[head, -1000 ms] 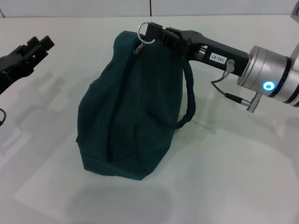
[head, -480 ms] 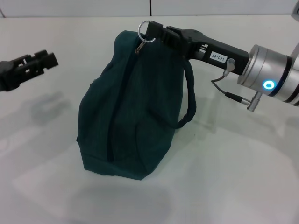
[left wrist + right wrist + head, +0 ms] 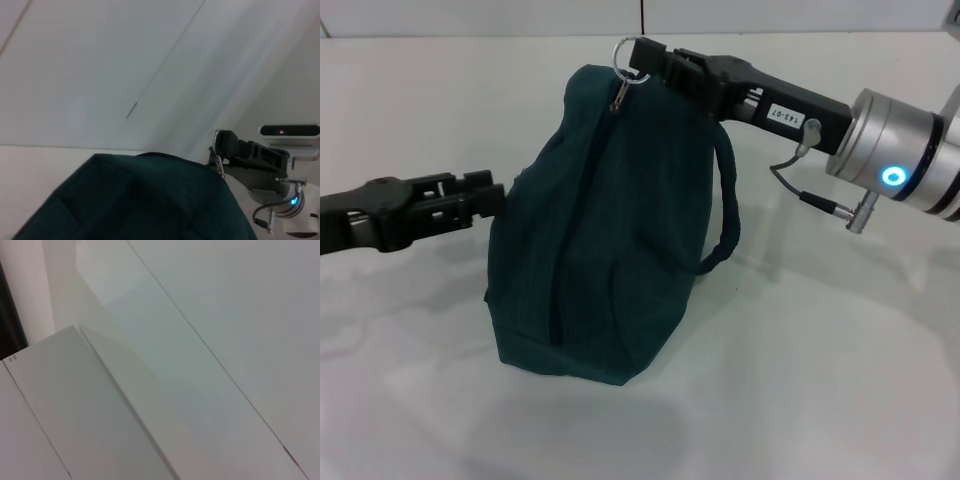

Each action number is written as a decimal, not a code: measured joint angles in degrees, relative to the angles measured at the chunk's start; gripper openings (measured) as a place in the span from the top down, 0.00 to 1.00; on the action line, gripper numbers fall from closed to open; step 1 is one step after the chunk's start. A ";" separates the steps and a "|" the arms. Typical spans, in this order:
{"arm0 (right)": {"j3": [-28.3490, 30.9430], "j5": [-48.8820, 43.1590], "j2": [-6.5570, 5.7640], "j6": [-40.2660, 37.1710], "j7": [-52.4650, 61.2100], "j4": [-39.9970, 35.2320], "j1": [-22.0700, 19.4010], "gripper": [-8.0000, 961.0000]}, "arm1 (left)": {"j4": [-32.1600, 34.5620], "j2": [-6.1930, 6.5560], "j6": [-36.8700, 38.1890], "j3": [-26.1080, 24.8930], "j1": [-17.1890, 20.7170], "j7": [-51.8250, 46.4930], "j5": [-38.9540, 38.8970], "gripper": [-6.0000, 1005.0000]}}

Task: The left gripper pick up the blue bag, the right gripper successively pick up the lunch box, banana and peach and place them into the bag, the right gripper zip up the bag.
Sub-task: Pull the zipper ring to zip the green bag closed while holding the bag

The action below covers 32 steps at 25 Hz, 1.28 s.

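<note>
The blue bag (image 3: pixel 610 230) stands upright on the white table (image 3: pixel 820 380), its zipper line running down the front and closed as far as I can see. At the bag's top far corner, my right gripper (image 3: pixel 642 58) is shut on the metal zipper pull ring (image 3: pixel 625 55). My left gripper (image 3: pixel 492 195) reaches in level from the left, open, with its tips at the bag's left side. In the left wrist view the bag (image 3: pixel 150 200) fills the lower part, and the right gripper (image 3: pixel 221 147) shows beyond it. The lunch box, banana and peach are hidden from every view.
One loop handle (image 3: pixel 725 210) hangs down the bag's right side under the right arm. The right arm's cable (image 3: pixel 820 200) dangles near the wrist. The right wrist view shows only white surfaces.
My left arm has swung from the far left in toward the bag, ending at its left side. The right gripper and the bag have barely moved.
</note>
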 joint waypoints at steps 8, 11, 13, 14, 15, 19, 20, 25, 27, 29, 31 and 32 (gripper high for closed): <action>-0.14 -0.07 0.00 -0.25 -0.03 -0.02 0.09 0.94 | 0.26 -0.93 0.01 -0.04 -1.55 -1.05 3.03 0.43; -0.27 -0.09 0.00 -0.32 -0.04 -0.03 -0.04 0.93 | 0.28 -1.26 0.01 -0.05 -1.98 -0.98 3.91 0.39; -0.37 -0.11 0.00 -0.34 -0.04 -0.07 -0.08 0.93 | 0.27 -1.44 -0.07 -0.09 -2.31 -0.73 4.14 0.37; -0.48 -0.11 0.00 -0.35 -0.04 -0.13 -0.12 0.93 | 0.21 -1.48 -0.11 -0.16 -2.43 -0.66 4.16 0.36; -0.54 -0.12 0.00 -0.36 -0.04 -0.20 -0.19 0.93 | 0.07 -1.52 -0.21 -0.29 -2.60 -0.61 4.17 0.35; -0.55 -0.16 0.00 -0.41 -0.04 -0.27 -0.42 0.93 | -0.16 -1.69 -0.78 -0.31 -2.82 -0.51 4.20 0.38; -0.55 -0.16 0.00 -0.42 -0.05 -0.28 -0.42 0.93 | -0.16 -1.69 -0.85 -0.24 -2.82 -0.46 4.33 0.40; -0.52 -0.17 0.00 -0.46 -0.04 -0.40 -0.45 0.93 | -0.16 -1.91 -0.84 -0.04 -2.96 -0.32 4.80 0.50; -0.52 -0.17 0.00 -0.46 -0.04 -0.42 -0.46 0.93 | -0.16 -1.97 -0.83 0.00 -3.07 -0.32 4.83 0.54; -0.55 -0.16 0.00 -0.46 -0.01 -0.43 -0.52 0.93 | -0.18 -2.01 -0.82 0.02 -3.13 -0.31 4.84 0.58; -0.58 -0.13 0.00 -0.46 0.12 -0.43 -0.56 0.93 | -0.27 -2.02 -0.81 -0.01 -3.17 -0.31 4.76 0.63; -0.57 -0.10 0.00 -0.46 0.24 -0.43 -0.56 0.93 | -0.33 -2.04 -0.81 -0.13 -3.22 -0.28 4.70 0.65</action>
